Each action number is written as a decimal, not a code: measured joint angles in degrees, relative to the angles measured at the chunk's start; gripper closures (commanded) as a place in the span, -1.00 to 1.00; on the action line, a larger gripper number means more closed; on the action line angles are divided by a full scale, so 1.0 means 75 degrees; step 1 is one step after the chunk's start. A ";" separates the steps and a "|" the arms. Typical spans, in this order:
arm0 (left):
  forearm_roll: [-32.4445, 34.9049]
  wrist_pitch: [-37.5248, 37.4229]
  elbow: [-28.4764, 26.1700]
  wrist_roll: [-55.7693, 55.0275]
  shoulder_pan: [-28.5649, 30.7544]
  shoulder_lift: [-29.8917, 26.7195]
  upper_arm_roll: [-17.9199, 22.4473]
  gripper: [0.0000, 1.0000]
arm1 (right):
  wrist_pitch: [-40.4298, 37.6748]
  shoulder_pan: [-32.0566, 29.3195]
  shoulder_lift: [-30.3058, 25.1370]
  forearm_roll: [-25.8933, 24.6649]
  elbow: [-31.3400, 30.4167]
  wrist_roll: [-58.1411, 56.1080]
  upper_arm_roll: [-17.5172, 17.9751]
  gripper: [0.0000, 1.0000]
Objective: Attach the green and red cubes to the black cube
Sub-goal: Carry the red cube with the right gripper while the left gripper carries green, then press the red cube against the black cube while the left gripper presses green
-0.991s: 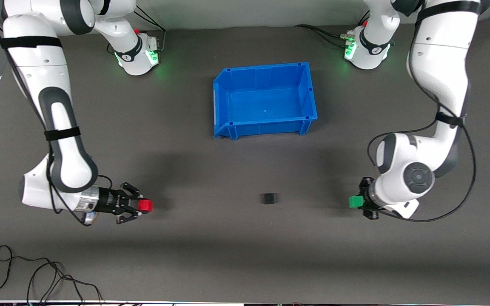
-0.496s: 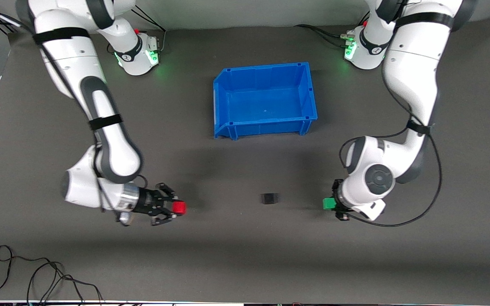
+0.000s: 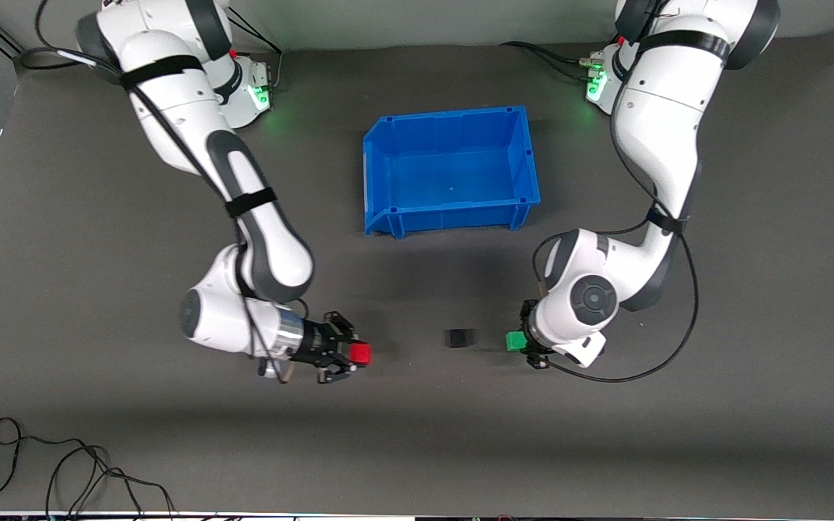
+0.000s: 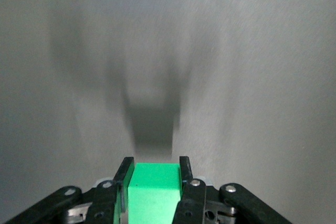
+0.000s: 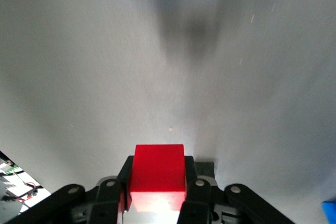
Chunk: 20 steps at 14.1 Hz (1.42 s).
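The black cube (image 3: 458, 338) sits on the grey mat, nearer the front camera than the blue bin. My left gripper (image 3: 517, 341) is shut on the green cube (image 3: 515, 341), beside the black cube toward the left arm's end; the green cube also shows between the fingers in the left wrist view (image 4: 154, 190). My right gripper (image 3: 359, 354) is shut on the red cube (image 3: 360, 353), beside the black cube toward the right arm's end; the red cube shows in the right wrist view (image 5: 157, 174). The black cube does not show in the left wrist view (image 4: 153, 127).
An empty blue bin (image 3: 377, 184) stands mid-table, farther from the front camera than the cubes. A loose black cable (image 3: 62, 470) lies at the front edge toward the right arm's end. Both arm bases stand along the table's back edge.
Both grippers have moved inward toward the black cube, each carrying its cube. The black cube has not moved.
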 measured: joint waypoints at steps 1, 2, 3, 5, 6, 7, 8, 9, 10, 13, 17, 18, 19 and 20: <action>-0.0002 0.0005 0.0082 -0.0160 -0.0111 0.0099 -0.0002 1.00 | 0.0164 0.0196 0.0208 -0.0020 0.0213 0.0146 -0.0001 0.51; -0.0004 0.0039 0.0137 -0.0286 -0.0207 0.0202 -0.0003 1.00 | 0.0340 0.0379 0.0406 -0.0049 0.0383 0.0273 -0.0003 0.51; -0.0006 0.0089 0.0173 -0.0357 -0.0268 0.0278 -0.0002 1.00 | 0.0512 0.0547 0.0588 -0.0088 0.0511 0.0389 -0.0009 0.51; -0.0014 0.0117 0.0224 -0.0490 -0.0338 0.0359 -0.0002 1.00 | 0.0789 0.0819 0.0920 -0.0322 0.0746 0.0688 -0.0016 0.51; -0.0015 0.0120 0.0233 -0.0564 -0.0365 0.0362 -0.0003 1.00 | 0.0856 0.0904 0.1075 -0.0520 0.0892 0.0895 -0.0019 0.51; -0.0017 0.0123 0.0248 -0.0625 -0.0397 0.0362 -0.0003 1.00 | 0.0863 0.0979 0.1229 -0.0753 0.1077 0.1130 -0.0017 0.50; -0.0018 0.0123 0.0265 -0.0688 -0.0428 0.0362 -0.0003 1.00 | 0.0865 0.1058 0.1387 -0.0987 0.1298 0.1401 -0.0017 0.50; -0.0018 0.0123 0.0279 -0.0763 -0.0464 0.0363 -0.0004 1.00 | 0.0867 0.1132 0.1533 -0.1162 0.1511 0.1638 -0.0016 0.50; -0.0018 0.0123 0.0289 -0.0814 -0.0505 0.0364 -0.0004 1.00 | 0.0882 0.1203 0.1668 -0.1259 0.1699 0.1807 -0.0016 0.50; -0.0018 0.0145 0.0296 -0.0892 -0.0610 0.0388 -0.0004 1.00 | 0.1216 0.1348 0.1904 -0.1280 0.1969 0.1996 -0.0015 0.50; -0.0018 0.0464 0.0301 -0.1055 -0.0684 0.0528 -0.0003 1.00 | 0.1545 0.1500 0.2162 -0.1283 0.2066 0.2042 -0.0013 0.50; -0.0018 0.0503 0.0303 -0.1066 -0.0711 0.0555 -0.0004 1.00 | 0.1644 0.1522 0.2210 -0.1283 0.2092 0.2046 -0.0012 0.50; -0.0018 0.0539 0.0304 -0.1078 -0.0735 0.0567 -0.0004 1.00 | 0.1655 0.1533 0.2224 -0.1284 0.2114 0.2047 -0.0011 0.49; -0.0018 0.0551 0.0307 -0.1092 -0.0750 0.0569 -0.0004 1.00 | 0.1658 0.1543 0.2230 -0.1286 0.2124 0.2047 -0.0011 0.49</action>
